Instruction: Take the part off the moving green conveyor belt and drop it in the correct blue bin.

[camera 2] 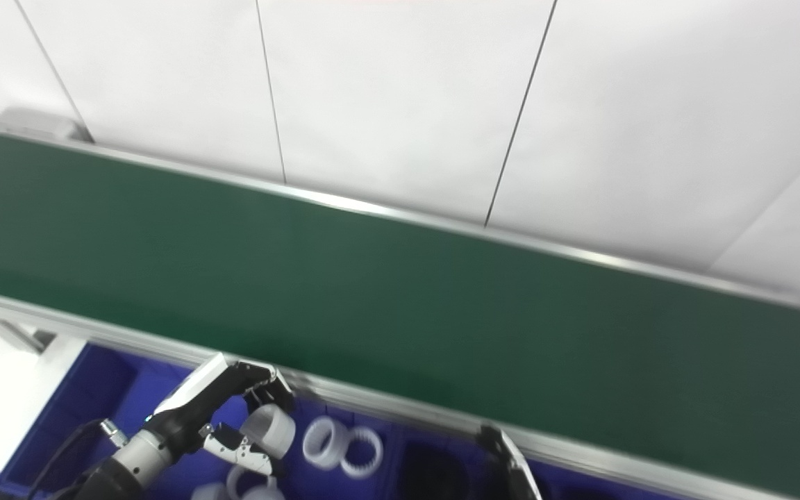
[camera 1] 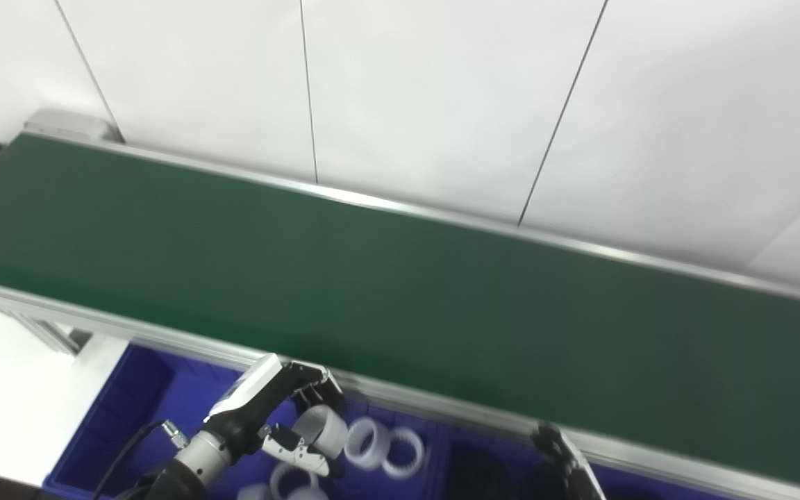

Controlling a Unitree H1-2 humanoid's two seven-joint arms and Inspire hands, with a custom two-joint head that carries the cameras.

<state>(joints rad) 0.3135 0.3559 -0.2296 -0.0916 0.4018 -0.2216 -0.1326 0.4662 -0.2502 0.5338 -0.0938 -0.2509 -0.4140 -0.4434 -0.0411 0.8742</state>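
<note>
The green conveyor belt [camera 1: 400,278] runs across the view with no part on it. My left hand [camera 1: 289,417] is below the belt's near rail, over the left blue bin [camera 1: 122,410]. It is shut on a white ring part [camera 1: 322,427] held between fingers and thumb, as also shows in the right eye view [camera 2: 269,427]. Several white rings [camera 1: 382,448] lie in the bin below it. My right hand [camera 1: 567,462] shows only partly at the bottom edge, dark fingers near the rail; its state is unclear.
The belt's aluminium near rail [camera 1: 164,337] separates the belt from the bins. A second blue bin holding dark parts [camera 1: 473,472] sits to the right of the first. A white panelled wall [camera 1: 442,90] stands behind the belt.
</note>
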